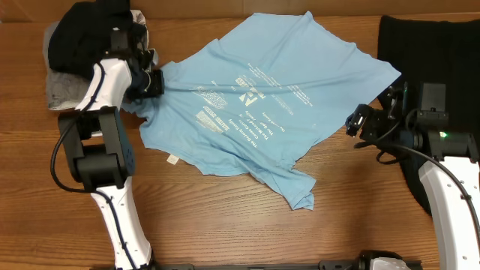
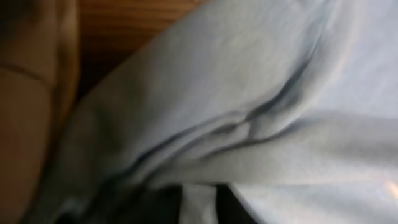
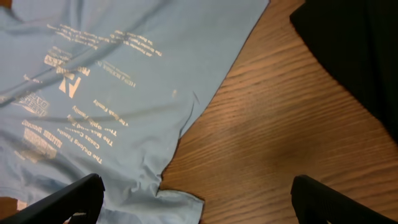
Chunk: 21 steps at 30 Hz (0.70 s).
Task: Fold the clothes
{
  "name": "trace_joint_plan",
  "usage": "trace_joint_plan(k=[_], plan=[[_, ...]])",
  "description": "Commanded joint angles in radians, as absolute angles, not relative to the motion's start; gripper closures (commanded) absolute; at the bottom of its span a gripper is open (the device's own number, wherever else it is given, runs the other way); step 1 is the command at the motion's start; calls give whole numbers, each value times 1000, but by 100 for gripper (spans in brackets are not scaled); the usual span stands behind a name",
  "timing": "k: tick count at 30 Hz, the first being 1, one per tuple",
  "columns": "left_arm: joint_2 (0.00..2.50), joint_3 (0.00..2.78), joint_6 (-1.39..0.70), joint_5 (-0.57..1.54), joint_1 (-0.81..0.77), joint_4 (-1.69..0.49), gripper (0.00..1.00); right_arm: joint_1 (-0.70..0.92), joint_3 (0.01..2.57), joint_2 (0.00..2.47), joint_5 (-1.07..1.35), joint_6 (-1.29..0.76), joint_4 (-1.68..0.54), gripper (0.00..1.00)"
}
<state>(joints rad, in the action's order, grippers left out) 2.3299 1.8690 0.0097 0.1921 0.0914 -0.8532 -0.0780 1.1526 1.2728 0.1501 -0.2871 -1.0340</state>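
the light blue T-shirt (image 1: 262, 105) lay rumpled on the table (image 1: 225, 232) with the left gripper (image 1: 150, 81) buried at its left edge, probably to tug it flat, though I couldn't tell if it was pinching cloth, and the right gripper (image 1: 358, 120) hung wide open, empty, beside the right edge

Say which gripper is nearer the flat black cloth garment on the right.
Right. The right gripper hangs beside the black garment; the left gripper is far off, at the light blue T-shirt.
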Motion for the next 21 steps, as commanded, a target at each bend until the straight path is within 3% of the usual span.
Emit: trace_joint_plan(k=[1, 3, 10, 16, 21], plan=[[2337, 2115, 30, 123, 49, -990, 61, -81, 1184, 1272, 145, -270, -1002, 0], [2337, 2247, 30, 123, 23, -1108, 44, -81, 1184, 1272, 163, -226, -968, 0], [2336, 2642, 30, 132, -90, -1477, 15, -81, 1184, 1273, 153, -208, -807, 0], [2336, 2730, 60, 134, -222, -1690, 13, -82, 1184, 1325, 64, -213, -697, 0], [2328, 2574, 59, 126, -348, -1690, 15, -132, 1184, 1408, 73, -266, -659, 0]])
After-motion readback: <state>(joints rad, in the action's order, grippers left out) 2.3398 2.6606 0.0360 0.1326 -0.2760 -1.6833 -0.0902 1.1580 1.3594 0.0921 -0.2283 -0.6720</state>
